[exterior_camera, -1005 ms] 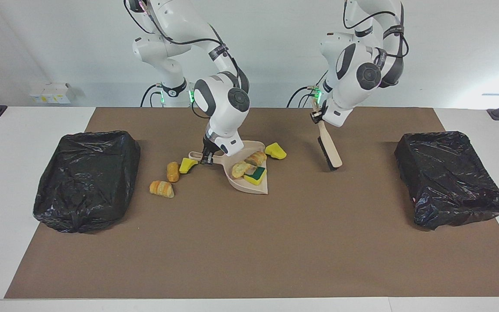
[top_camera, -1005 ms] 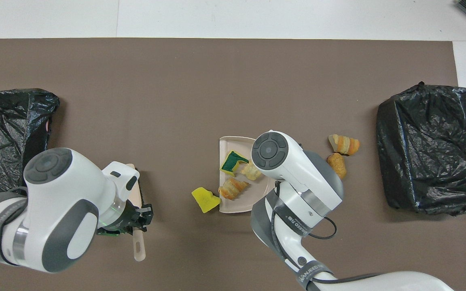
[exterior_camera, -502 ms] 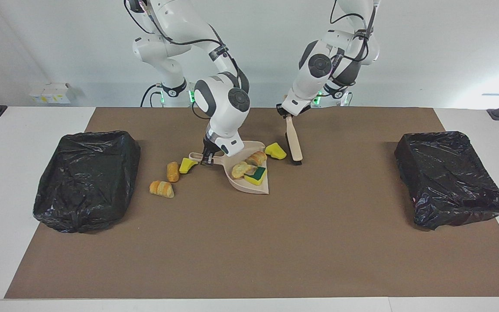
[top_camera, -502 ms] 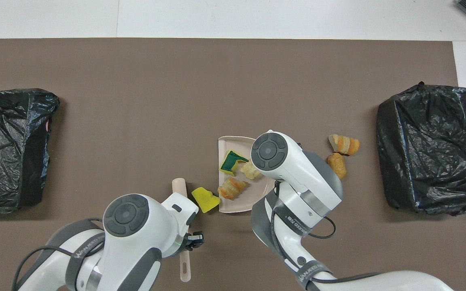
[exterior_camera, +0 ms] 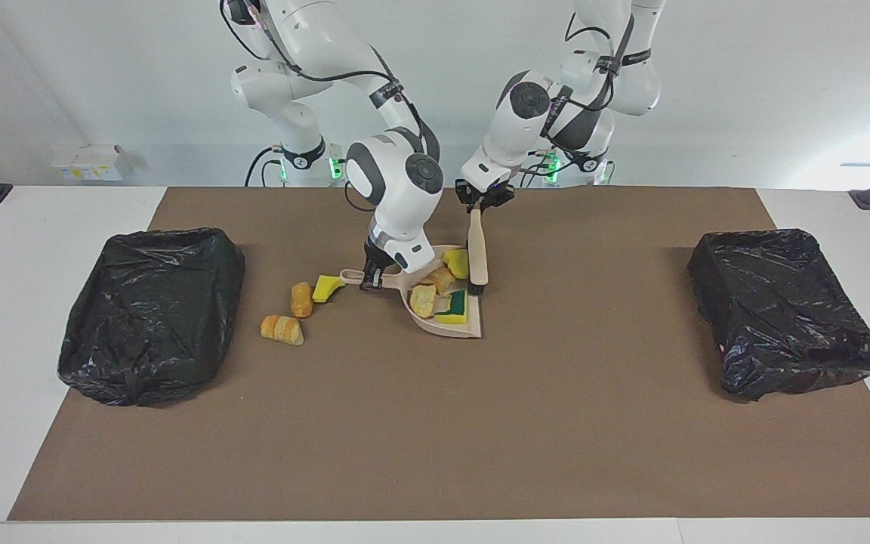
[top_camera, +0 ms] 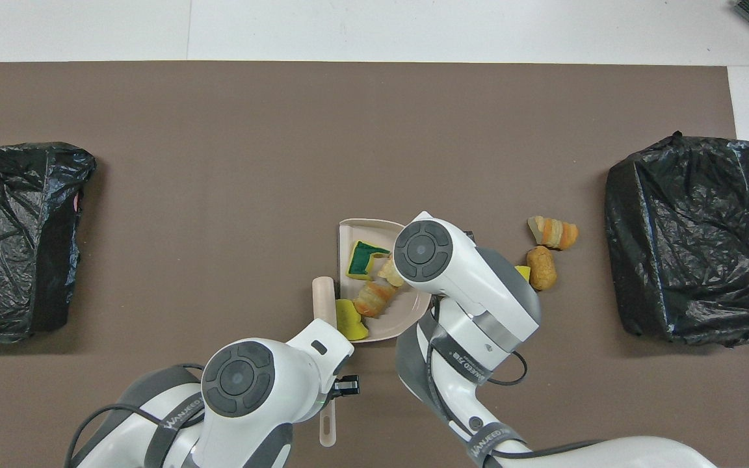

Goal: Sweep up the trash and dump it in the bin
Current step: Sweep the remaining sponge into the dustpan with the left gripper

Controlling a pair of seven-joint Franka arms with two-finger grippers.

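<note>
My right gripper (exterior_camera: 371,278) is shut on the handle of the beige dustpan (exterior_camera: 418,323), which rests on the mat. In the pan lie two bread chunks (exterior_camera: 424,300) and a green-and-yellow sponge (exterior_camera: 455,305). My left gripper (exterior_camera: 480,199) is shut on the beige brush (exterior_camera: 478,257), whose bristles stand at the pan's open side against a yellow sponge piece (exterior_camera: 456,263). A yellow sponge (exterior_camera: 325,287) and two bread chunks (exterior_camera: 300,299) (exterior_camera: 282,329) lie on the mat beside the pan handle, toward the right arm's end. In the overhead view the brush (top_camera: 324,298) touches the sponge piece (top_camera: 350,320) at the pan (top_camera: 374,224).
A black-lined bin (exterior_camera: 152,313) stands at the right arm's end of the brown mat and another (exterior_camera: 786,310) at the left arm's end. White table edge surrounds the mat.
My left arm swung the brush across toward the dustpan and pushed the yellow sponge piece onto its edge. The dustpan moved slightly with my right gripper.
</note>
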